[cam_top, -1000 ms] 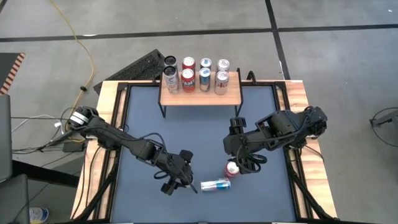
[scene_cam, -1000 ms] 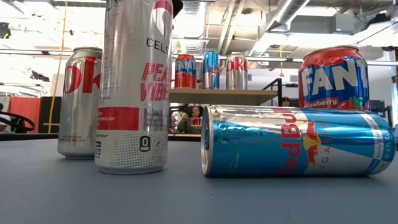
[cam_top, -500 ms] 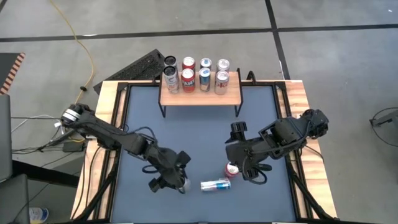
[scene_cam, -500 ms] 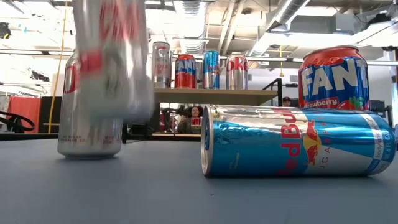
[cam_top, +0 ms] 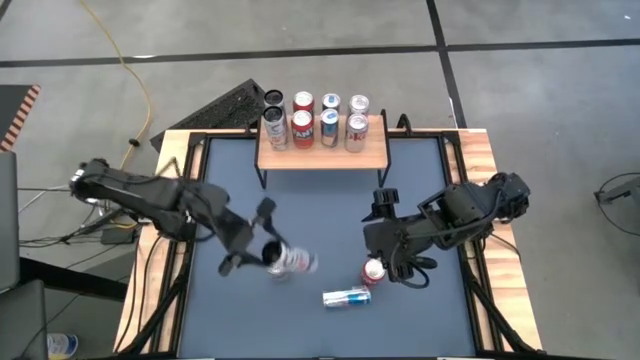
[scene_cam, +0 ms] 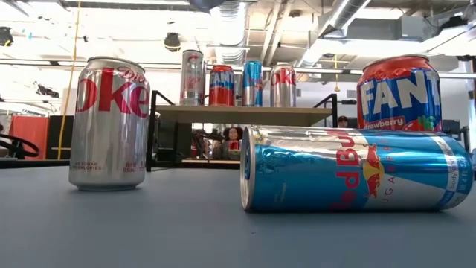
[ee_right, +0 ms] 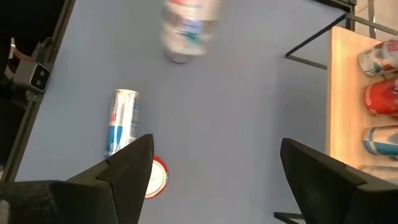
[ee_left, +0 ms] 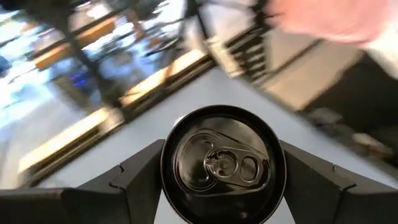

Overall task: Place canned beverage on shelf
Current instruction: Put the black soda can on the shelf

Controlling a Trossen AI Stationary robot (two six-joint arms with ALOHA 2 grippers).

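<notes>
My left gripper (cam_top: 272, 253) is shut on a tall white-and-red can (cam_top: 292, 262), held in the air over the mat's left half; the left wrist view looks onto the can's dark top (ee_left: 222, 165). My right gripper (cam_top: 402, 266) hangs open above an upright red Fanta can (cam_top: 373, 271). A blue Red Bull can (cam_top: 346, 297) lies on its side beside it. A Diet Coke can (scene_cam: 109, 123) stands upright on the mat. The shelf (cam_top: 322, 157) stands at the far edge on thin black legs and carries several upright cans. My left gripper pinches the tall can between its two fingers (ee_left: 134, 183), one on each side of the wall just under the top rim (ee_left: 169, 198). The can is lifted clear of the mat and tilted, its top toward the arm.
The dark mat (cam_top: 320, 215) lies bare between the shelf and the grippers. A wooden rim (cam_top: 190, 150) frames the table. Two of the cans stand at the shelf's left end (cam_top: 271, 98). People show far off in the room in the low view.
My left gripper has risen with the tall can and drawn toward the table's far left, rolling as it went. The can, which stood on the mat, now hangs clear and tipped, out of the low view, which now shows the Diet Coke can whole.
</notes>
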